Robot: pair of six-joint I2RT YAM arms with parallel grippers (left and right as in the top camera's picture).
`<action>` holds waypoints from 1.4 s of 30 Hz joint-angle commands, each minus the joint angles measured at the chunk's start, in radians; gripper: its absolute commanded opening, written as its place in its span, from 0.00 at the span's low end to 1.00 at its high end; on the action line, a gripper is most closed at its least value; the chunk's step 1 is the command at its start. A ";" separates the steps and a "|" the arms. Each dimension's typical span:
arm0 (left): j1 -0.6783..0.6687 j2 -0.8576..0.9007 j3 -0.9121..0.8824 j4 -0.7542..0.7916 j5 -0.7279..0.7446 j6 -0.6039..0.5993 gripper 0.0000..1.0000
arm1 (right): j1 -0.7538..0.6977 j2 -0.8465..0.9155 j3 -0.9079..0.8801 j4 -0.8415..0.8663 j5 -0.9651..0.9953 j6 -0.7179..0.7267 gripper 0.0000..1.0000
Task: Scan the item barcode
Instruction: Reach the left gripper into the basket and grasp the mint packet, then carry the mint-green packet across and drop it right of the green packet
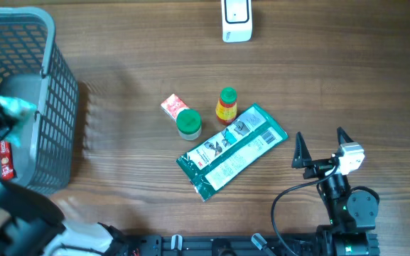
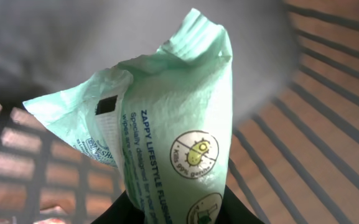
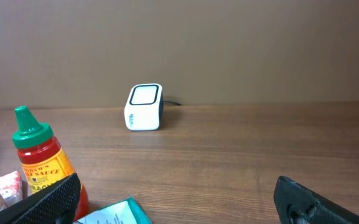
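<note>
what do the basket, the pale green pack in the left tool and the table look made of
basket: seemingly moulded plastic, matte grey; thin even bars form a grid.
pale green pack: thin flexible plastic film, slightly glossy; it creases and has a crimped end seal.
table: wood or wood-look laminate, matte; brown grain streaks, which one is unclear.

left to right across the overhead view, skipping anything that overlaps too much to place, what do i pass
basket → red-and-white packet → green-lidded jar → sauce bottle → right claw
</note>
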 commanded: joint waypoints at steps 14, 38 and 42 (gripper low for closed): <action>-0.133 -0.507 0.035 0.152 0.018 0.157 0.32 | 0.004 -0.003 -0.001 0.005 0.018 -0.006 1.00; -1.139 -0.363 0.034 0.124 -0.260 0.394 0.33 | 0.004 -0.003 -0.001 0.005 0.018 -0.006 1.00; -1.270 -0.277 0.034 0.168 -0.298 0.428 0.32 | 0.004 -0.003 -0.001 0.005 0.018 -0.006 0.99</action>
